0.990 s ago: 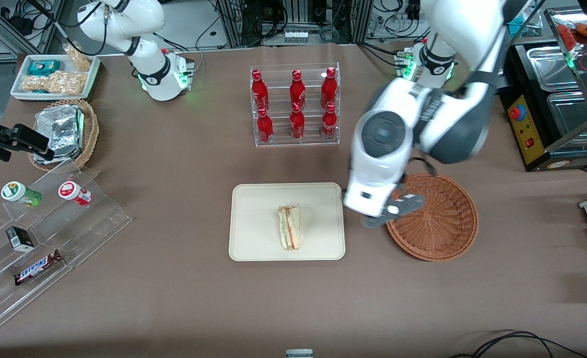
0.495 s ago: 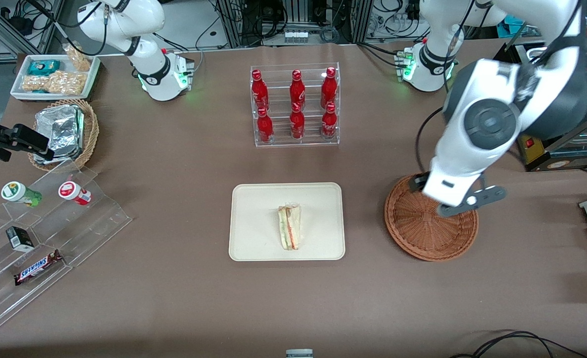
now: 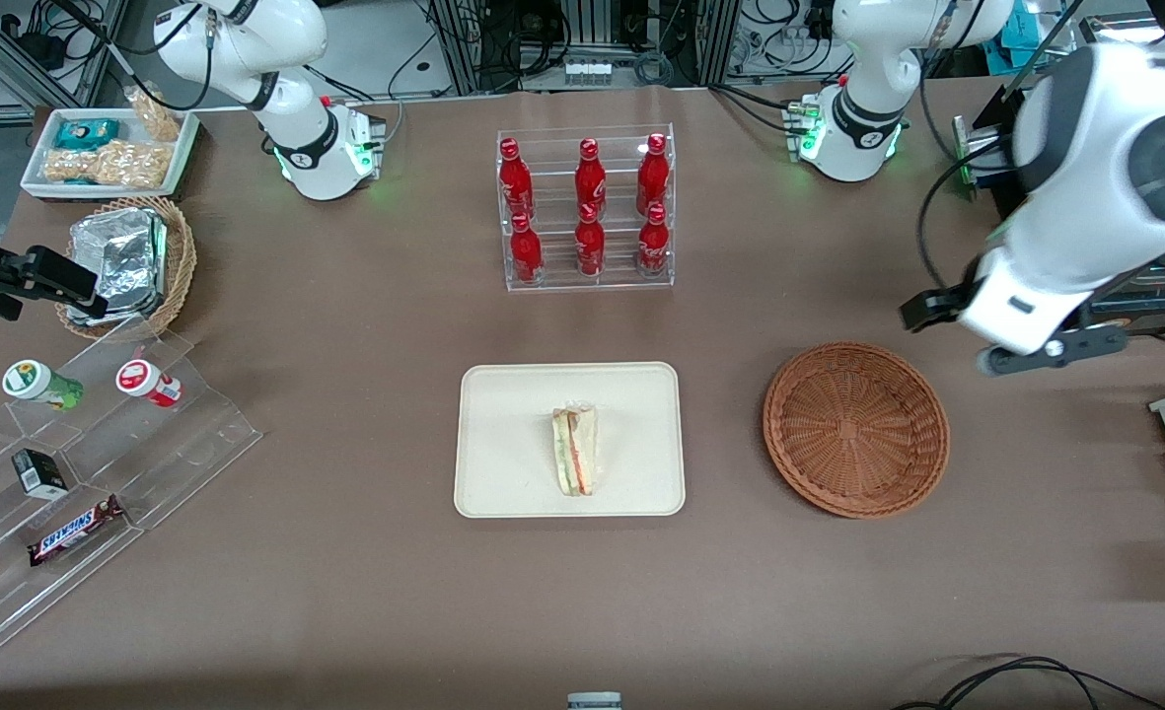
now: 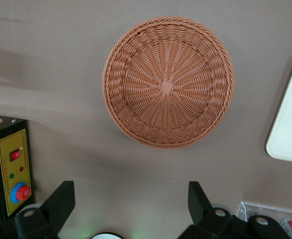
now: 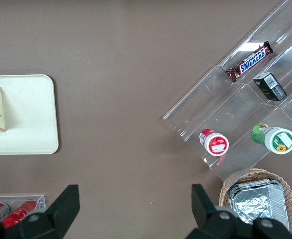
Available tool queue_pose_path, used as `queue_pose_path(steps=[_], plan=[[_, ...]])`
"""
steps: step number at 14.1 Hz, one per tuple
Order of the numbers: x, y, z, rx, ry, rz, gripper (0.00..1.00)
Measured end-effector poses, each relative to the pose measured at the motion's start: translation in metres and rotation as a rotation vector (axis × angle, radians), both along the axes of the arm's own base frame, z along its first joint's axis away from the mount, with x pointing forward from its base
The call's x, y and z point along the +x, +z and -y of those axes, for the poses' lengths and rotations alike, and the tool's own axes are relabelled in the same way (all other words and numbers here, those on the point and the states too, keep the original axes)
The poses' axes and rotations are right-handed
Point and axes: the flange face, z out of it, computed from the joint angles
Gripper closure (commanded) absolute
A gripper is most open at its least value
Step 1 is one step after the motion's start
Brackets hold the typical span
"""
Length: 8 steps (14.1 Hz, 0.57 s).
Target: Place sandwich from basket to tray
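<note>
The sandwich (image 3: 575,451) was laid flat in the middle of the tray (image 3: 503,394), so the placing was judged done. The basket (image 3: 856,429), beside it on the worktop (image 3: 365,592), held nothing. The tool (image 4: 131,206) was spread wide and empty, hanging above the worktop just past the basket toward the working arm's end.

A reddish-brown round wicker basket (image 3: 856,429) shows a radiating weave on the flat brown table (image 3: 345,592). The cream rectangular tray (image 3: 503,434) carries a white-bread wedge sandwich (image 3: 575,450) striped green and orange-red. The gripper (image 4: 131,211) has black fingers (image 4: 61,201), spread wide, up above the table toward the working arm's end.
</note>
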Motion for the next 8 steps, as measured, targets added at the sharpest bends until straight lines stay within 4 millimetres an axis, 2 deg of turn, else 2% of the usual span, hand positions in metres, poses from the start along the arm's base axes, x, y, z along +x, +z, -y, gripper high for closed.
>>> queue_pose_path(steps=[5, 8], plan=[[-0.005, 0.035, -0.062, -0.061, -0.123, 0.051, 0.0], [-0.004, 0.057, -0.078, -0.08, -0.116, 0.101, 0.0]])
